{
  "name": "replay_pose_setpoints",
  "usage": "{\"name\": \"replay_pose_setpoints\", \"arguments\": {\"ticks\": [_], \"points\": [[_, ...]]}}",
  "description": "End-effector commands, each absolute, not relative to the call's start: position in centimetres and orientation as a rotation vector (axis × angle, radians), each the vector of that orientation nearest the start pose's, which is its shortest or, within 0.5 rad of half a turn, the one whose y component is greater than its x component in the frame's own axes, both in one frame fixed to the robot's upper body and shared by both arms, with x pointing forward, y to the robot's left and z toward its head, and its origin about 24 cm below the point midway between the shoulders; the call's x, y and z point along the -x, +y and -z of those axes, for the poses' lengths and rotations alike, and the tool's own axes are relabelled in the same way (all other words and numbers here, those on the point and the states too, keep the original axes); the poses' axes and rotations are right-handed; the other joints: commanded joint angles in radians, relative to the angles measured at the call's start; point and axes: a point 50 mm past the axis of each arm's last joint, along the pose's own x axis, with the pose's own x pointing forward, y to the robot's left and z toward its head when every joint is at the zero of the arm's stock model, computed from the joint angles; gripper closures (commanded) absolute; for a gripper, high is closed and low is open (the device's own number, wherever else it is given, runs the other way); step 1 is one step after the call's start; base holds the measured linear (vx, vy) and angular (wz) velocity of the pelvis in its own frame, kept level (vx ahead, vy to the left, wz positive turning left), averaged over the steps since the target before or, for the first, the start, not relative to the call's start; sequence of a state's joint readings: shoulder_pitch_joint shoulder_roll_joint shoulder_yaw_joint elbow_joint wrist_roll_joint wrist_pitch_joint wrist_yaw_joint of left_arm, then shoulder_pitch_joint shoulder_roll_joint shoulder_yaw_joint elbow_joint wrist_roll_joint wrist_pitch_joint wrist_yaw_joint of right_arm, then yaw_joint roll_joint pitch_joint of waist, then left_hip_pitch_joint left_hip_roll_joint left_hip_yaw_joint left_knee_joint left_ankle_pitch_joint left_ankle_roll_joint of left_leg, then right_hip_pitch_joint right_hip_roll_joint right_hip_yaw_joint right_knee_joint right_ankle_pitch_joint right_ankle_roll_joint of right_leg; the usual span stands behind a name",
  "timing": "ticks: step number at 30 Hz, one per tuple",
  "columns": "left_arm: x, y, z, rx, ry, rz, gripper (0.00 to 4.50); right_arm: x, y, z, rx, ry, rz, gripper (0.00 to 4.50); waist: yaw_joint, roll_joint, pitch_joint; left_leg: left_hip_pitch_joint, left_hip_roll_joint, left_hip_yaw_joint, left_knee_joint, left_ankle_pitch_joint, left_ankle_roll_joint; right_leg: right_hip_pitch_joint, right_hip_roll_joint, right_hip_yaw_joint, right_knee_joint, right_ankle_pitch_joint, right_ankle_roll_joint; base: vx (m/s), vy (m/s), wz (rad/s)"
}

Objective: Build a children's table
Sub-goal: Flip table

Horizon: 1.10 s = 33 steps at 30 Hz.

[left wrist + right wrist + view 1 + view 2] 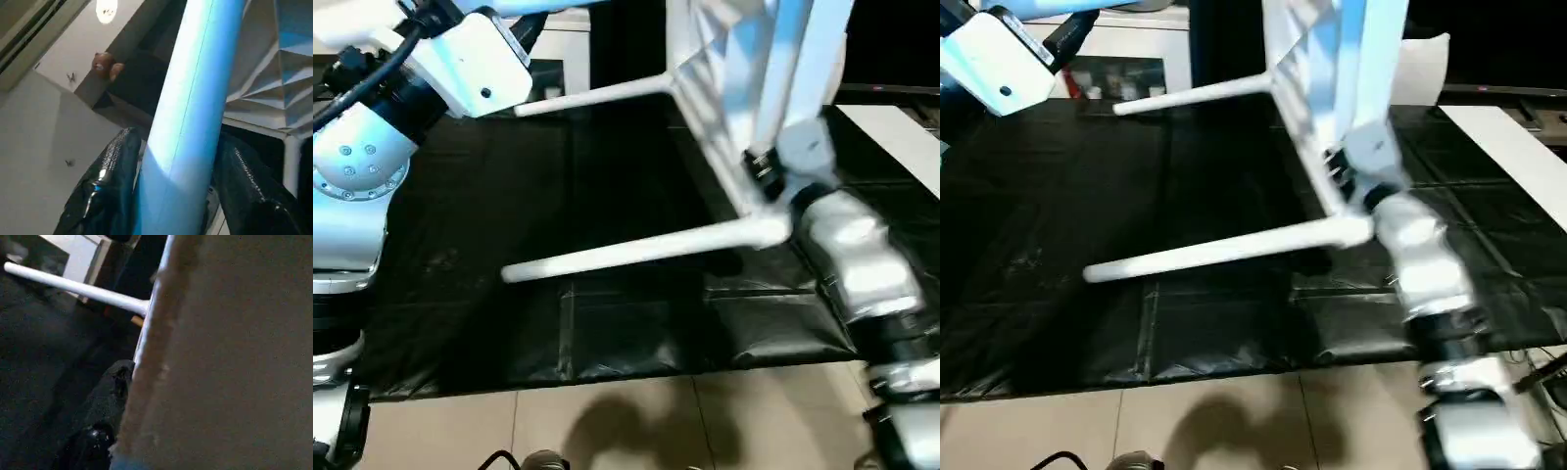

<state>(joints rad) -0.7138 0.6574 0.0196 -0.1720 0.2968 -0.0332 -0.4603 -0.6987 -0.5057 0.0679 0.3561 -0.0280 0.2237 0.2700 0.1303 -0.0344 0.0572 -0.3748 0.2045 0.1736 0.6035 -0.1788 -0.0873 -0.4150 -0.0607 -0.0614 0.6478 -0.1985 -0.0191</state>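
Note:
The white tabletop [703,59] stands on its edge above the black mat, ribbed underside facing left. Two white legs stick out of its sockets to the left, the near leg [636,250] and the far leg [597,95]. Another leg [791,69] runs across the top left, to the left of the tabletop. My left gripper [178,139] is shut on that leg, one black finger [117,161] on each side of it. My right gripper [764,164] is shut on the tabletop's lower rim near the near leg's socket. A single black finger [110,396] lies along the panel's edge.
A black mat [509,196] covers the work area, with pale floor tiles [626,421] in front of it. A white board [901,137] lies at the far right. My left forearm [460,59] reaches across the upper left.

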Motion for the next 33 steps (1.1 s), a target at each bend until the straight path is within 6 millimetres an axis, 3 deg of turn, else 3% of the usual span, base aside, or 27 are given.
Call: {"name": "replay_pose_setpoints", "arguments": {"ticks": [1,6,8,9,11,14,19,20,23,28,29,33], "points": [[-30.5,17.7,-28.0,-1.017,-0.594,0.321,2.38,-36.4,-21.0,-20.9,0.842,-0.138,-0.186,2.44,-0.006,-0.015,-0.068,0.009,0.013,0.004,-0.054,-0.120,-0.029,0.058,-0.062,0.051,-0.070,-0.165,-0.118,0.000,0.000,0.00],[-31.0,18.4,-27.2,-0.894,-0.464,0.334,2.56,-36.5,-22.3,-23.7,0.853,-0.039,-0.303,2.44,0.000,-0.017,-0.064,0.008,0.015,0.003,-0.052,-0.126,-0.014,0.056,-0.062,0.050,-0.075,-0.194,-0.123,0.000,0.000,0.00],[-31.1,18.5,-27.1,-0.871,-0.448,0.337,2.69,-36.4,-22.4,-24.1,0.874,-0.008,-0.337,2.43,0.003,-0.017,-0.062,0.015,0.014,0.004,-0.052,-0.155,-0.015,0.053,-0.062,0.049,-0.082,-0.247,-0.121,0.000,0.000,0.00],[-31.2,18.5,-26.9,-0.828,-0.408,0.361,2.69,-36.6,-22.7,-25.5,0.924,0.011,-0.363,2.43,0.002,-0.016,-0.061,0.015,0.015,0.003,-0.053,-0.164,-0.017,0.052,-0.063,0.049,-0.082,-0.263,-0.122,0.000,0.000,0.00],[-31.4,18.4,-26.6,-0.777,-0.375,0.384,2.75,-36.8,-22.6,-26.7,0.930,0.007,-0.412,2.43,-0.001,-0.007,-0.062,0.017,0.015,0.002,-0.051,-0.190,-0.023,0.050,-0.063,0.048,-0.082,-0.275,-0.137,0.000,0.000,0.00],[-31.5,18.3,-26.2,-0.684,-0.335,0.395,2.82,-37.1,-21.8,-28.2,0.903,-0.024,-0.517,1.73,-0.004,-0.009,-0.059,0.018,0.015,0.001,-0.049,-0.234,-0.021,0.047,-0.063,0.045,-0.090,-0.327,-0.138,0.000,0.000,0.00],[-31.7,18.8,-25.8,-0.627,-0.300,0.338,2.87,-37.6,-21.1,-30.2,0.893,-0.118,-0.555,1.29,-0.011,-0.011,-0.056,0.015,0.014,-0.004,-0.050,-0.268,-0.016,0.044,-0.063,0.037,-0.098,-0.395,-0.120,0.000,0.000,0.00],[-31.8,19.2,-25.7,-0.602,-0.280,0.314,2.88,-37.6,-20.7,-30.6,0.913,-0.163,-0.588,1.20,-0.012,-0.013,-0.056,0.020,0.014,-0.004,-0.045,-0.298,-0.014,0.037,-0.064,0.035,-0.101,-0.421,-0.117,0.000,0.000,0.00],[-31.9,19.7,-25.5,-0.574,-0.259,0.290,2.88,-37.8,-20.3,-30.8,0.961,-0.193,-0.613,0.88,-0.019,-0.009,-0.056,0.016,0.014,-0.007,-0.048,-0.293,-0.009,0.039,-0.062,0.034,-0.100,-0.414,-0.115,0.000,0.000,0.00],[-32.0,19.8,-25.3,-0.505,-0.225,0.273,2.88,-37.7,-19.4,-31.1,0.973,-0.302,-0.684,0.52,-0.029,-0.012,-0.055,0.009,0.014,-0.009,-0.048,-0.304,-0.002,0.042,-0.062,0.032,-0.096,-0.404,-0.124,0.000,0.000,0.00],[-32.0,19.8,-25.2,-0.505,-0.224,0.270,2.88,-37.6,-19.3,-31.3,0.972,-0.328,-0.685,0.28,-0.031,-0.013,-0.055,0.011,0.013,-0.009,-0.047,-0.312,0.000,0.040,-0.062,0.032,-0.099,-0.419,-0.118,0.000,0.000,0.00],[-31.9,20.0,-25.2,-0.518,-0.225,0.264,2.87,-37.4,-18.9,-32.0,0.911,-0.439,-0.692,0.05,-0.034,-0.012,-0.057,0.013,0.013,-0.009,-0.047,-0.309,0.008,0.039,-0.062,0.032,-0.100,-0.409,-0.121,0.000,0.000,0.00]]}}
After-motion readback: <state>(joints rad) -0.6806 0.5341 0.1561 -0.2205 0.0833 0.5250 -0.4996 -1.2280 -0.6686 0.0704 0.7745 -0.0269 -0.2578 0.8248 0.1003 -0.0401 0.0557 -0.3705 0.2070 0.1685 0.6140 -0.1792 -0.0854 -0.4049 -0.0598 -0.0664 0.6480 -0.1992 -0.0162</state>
